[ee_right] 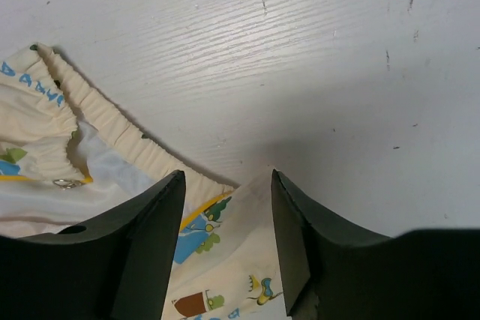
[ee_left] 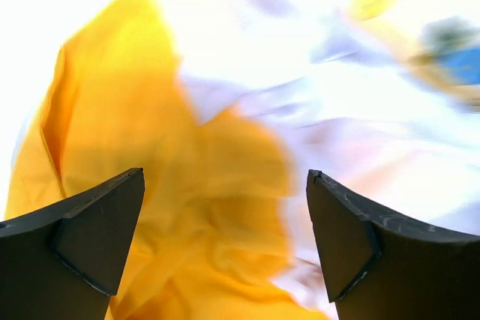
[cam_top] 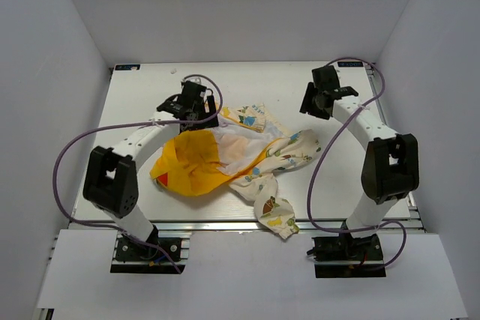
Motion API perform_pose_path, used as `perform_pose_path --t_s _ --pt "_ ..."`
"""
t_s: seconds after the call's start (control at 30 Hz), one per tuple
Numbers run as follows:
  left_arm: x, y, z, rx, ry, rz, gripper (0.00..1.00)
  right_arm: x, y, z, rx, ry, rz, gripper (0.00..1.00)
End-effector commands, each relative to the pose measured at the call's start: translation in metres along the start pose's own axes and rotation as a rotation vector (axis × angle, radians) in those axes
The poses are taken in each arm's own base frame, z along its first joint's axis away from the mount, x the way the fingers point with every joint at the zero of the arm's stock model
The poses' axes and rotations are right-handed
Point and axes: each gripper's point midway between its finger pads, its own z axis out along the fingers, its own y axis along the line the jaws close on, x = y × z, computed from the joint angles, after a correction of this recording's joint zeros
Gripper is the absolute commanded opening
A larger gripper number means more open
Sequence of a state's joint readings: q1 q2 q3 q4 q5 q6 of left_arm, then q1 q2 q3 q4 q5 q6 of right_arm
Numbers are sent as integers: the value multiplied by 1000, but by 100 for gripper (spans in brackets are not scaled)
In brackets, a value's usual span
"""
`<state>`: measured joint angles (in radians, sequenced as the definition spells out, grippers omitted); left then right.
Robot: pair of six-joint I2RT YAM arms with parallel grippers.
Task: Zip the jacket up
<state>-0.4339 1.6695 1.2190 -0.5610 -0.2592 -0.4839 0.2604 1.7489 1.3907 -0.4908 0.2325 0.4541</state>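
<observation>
The jacket (cam_top: 247,151) lies crumpled in the middle of the white table (cam_top: 142,91). Its yellow-orange hood and lining (cam_top: 191,162) are on the left and its cream printed fabric (cam_top: 289,151) on the right, with one sleeve (cam_top: 274,215) trailing to the near edge. My left gripper (cam_top: 206,109) is open just above the jacket's back left edge. In the left wrist view the open left gripper (ee_left: 225,237) has blurred yellow lining (ee_left: 202,207) below it. My right gripper (cam_top: 311,104) is open at the jacket's back right. In the right wrist view the open right gripper (ee_right: 227,237) frames cream printed fabric (ee_right: 225,275), nothing gripped. The zipper is not clearly visible.
An elastic cream hem (ee_right: 97,110) and a small metal piece (ee_right: 67,182) show left of the right fingers. Bare white table (ee_right: 300,50) lies beyond. White walls enclose the table on three sides. Purple cables loop beside both arms.
</observation>
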Motion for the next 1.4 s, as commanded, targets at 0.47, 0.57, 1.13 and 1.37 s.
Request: perform_pose_path --t_s 0.47,0.57,1.13,1.37 --pt "184 -63 -189 916 275 67 98 81 43 -72 -347 -12 -161 89" --pt "209 -49 -178 826 315 83 98 87 54 -59 -351 14 -195 89" --pt "72 -12 -24 38 88 -68 98 151 33 -4 -163 192 -217 89" --pt "48 -9 41 -33 164 -38 98 232 25 -26 -131 324 -249 89"
